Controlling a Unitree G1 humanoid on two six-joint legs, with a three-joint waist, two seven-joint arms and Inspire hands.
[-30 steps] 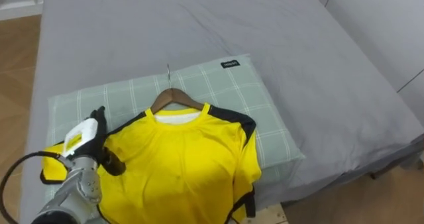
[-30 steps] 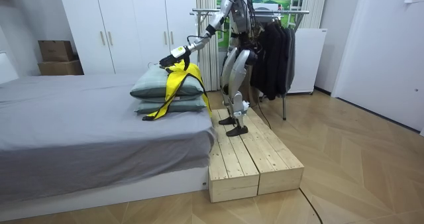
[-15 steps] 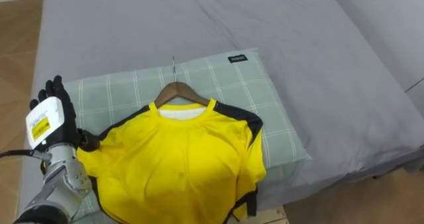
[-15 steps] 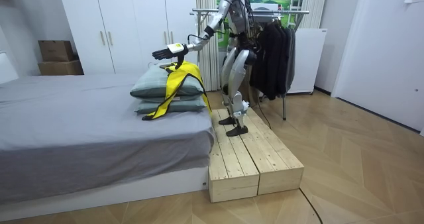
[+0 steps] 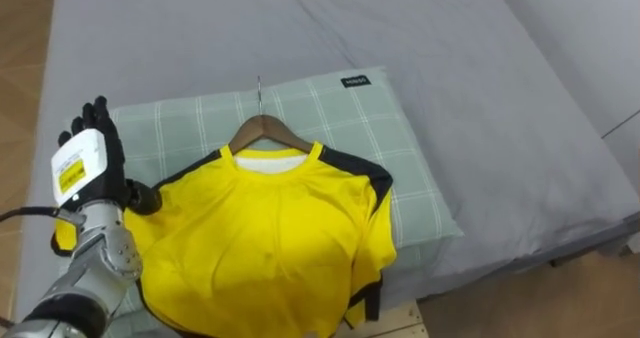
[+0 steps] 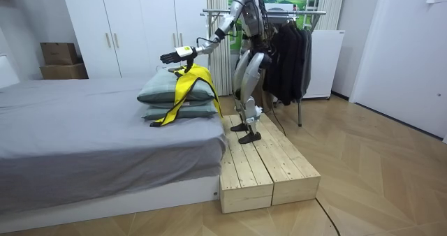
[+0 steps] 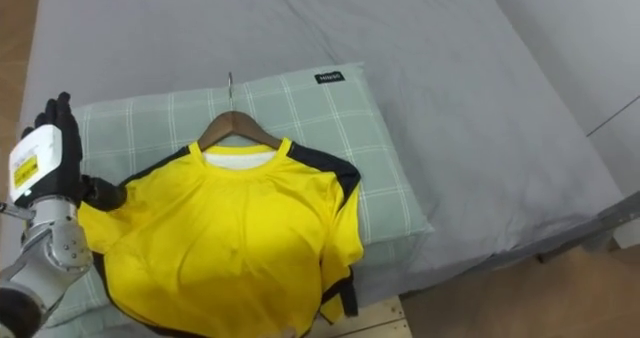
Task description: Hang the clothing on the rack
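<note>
L hand (image 5: 88, 163) at pillows' left edge, fingers straight & spread, holding nothing. 1 yellow shirt (image 5: 265, 248) on 1 wooden hanger (image 5: 265, 133) lies flat atop 2 stacked pillows (image 5: 370, 113), at bed's (image 5: 450, 58) near edge.

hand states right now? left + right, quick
Left hand: open, fingers straight, holding nothing, beside the yellow shirt.
Right hand: cannot be told.
</note>
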